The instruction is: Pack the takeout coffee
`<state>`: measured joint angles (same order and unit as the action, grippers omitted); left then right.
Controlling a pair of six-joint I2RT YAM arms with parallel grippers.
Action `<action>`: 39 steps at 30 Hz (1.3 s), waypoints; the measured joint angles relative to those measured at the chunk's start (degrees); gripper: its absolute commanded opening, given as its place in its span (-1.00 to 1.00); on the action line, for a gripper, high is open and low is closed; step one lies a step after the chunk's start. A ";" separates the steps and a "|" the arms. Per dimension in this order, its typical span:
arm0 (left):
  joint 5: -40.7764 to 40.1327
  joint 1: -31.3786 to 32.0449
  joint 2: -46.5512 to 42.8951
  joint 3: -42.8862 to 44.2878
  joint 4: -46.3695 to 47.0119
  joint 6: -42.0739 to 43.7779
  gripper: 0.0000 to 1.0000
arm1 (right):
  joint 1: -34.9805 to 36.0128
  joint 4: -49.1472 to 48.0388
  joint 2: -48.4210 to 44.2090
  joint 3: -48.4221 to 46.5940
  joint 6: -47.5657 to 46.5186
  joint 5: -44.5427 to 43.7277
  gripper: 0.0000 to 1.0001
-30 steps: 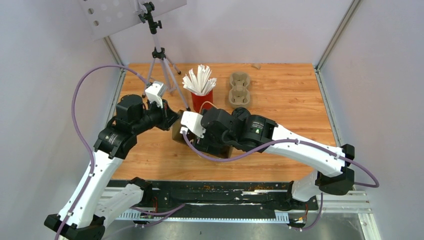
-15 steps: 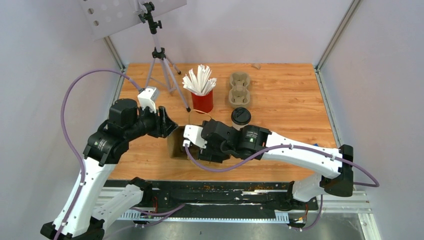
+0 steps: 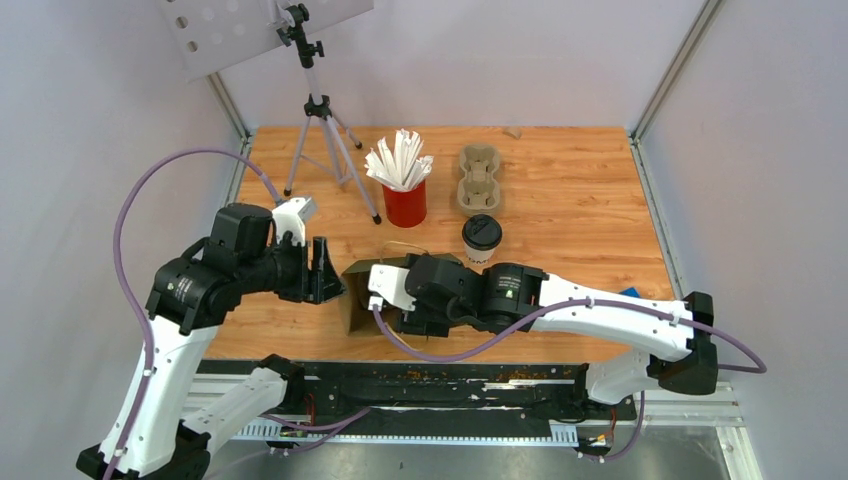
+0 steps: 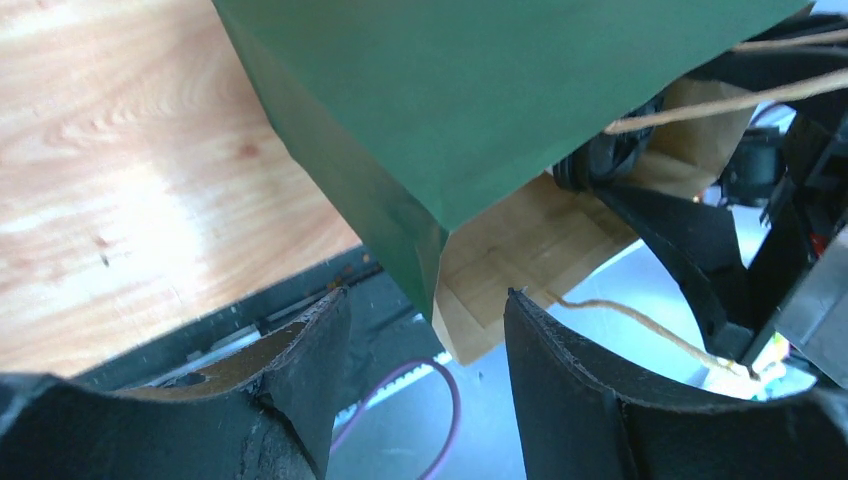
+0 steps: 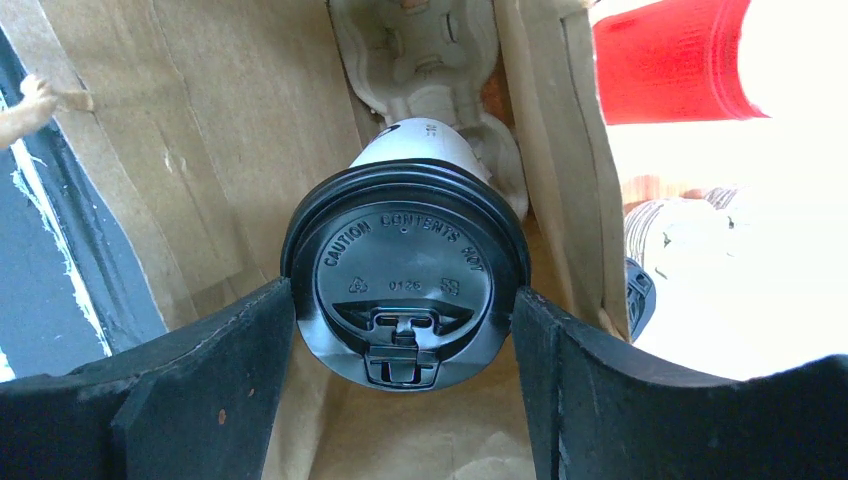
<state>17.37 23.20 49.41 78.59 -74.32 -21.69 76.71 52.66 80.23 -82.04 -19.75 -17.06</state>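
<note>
One takeout coffee cup (image 5: pixel 405 280), white with a black lid, sits between the fingers of my right gripper (image 5: pixel 403 300), which is shut on its lid. Cup and gripper are inside the paper bag (image 3: pixel 352 300), brown within and green outside (image 4: pixel 480 100). A beige pulp tray (image 5: pixel 420 60) lies deeper in the bag, and the cup's base is at it. The second coffee cup (image 3: pixel 481 235) stands upright on the table behind my right arm. My left gripper (image 3: pixel 325 270) is open just left of the bag's edge, holding nothing. The bag's corner shows beyond its tips (image 4: pixel 425 300).
A red cup of white straws (image 3: pixel 404 200) and another pulp tray (image 3: pixel 479 178) stand at the back of the wooden table. A tripod (image 3: pixel 320 120) stands at the back left. The bag's twine handle (image 3: pixel 405 245) lies behind the bag. A black strip (image 3: pixel 450 385) borders the near edge.
My left gripper opened, let go of the bag's edge and drew back to the left. My right arm carried its cup nearer and lower, uncovering more of the second cup.
</note>
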 measured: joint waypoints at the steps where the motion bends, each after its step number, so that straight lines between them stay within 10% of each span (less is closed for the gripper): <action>1: 0.68 0.00 0.04 0.00 -1.05 -0.11 0.31 | 0.07 -0.11 0.33 0.00 0.15 0.00 0.40; 10: 2.38 0.00 -3.93 -7.89 -0.33 -2.38 -0.01 | 0.13 -1.25 2.51 0.02 0.31 -0.04 0.40; 14: 3.10 0.00 -5.51 -11.82 2.91 -3.28 -0.72 | 0.13 -1.55 2.54 0.04 0.02 -0.33 0.39; 18: 3.82 0.00 -7.48 -15.30 7.93 -2.84 -1.00 | 0.26 -1.53 2.91 0.09 -0.74 -0.66 0.39; 27: 4.11 0.00 -8.17 -18.18 18.67 0.46 -0.98 | 0.63 -1.73 4.50 1.49 -5.20 -5.57 0.39; 32: 2.93 0.00 -8.04 -18.45 18.62 2.49 -0.10 | 0.63 -3.67 5.99 1.81 -6.64 -6.78 0.40; 39: 1.95 0.00 -8.57 -18.43 14.53 2.47 0.18 | 0.74 -6.69 6.82 3.78 -7.45 -9.18 0.40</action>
<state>19.31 23.20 40.84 60.16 -59.79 -19.22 77.45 45.98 87.05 -78.26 -27.20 -26.24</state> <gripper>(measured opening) 0.547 0.751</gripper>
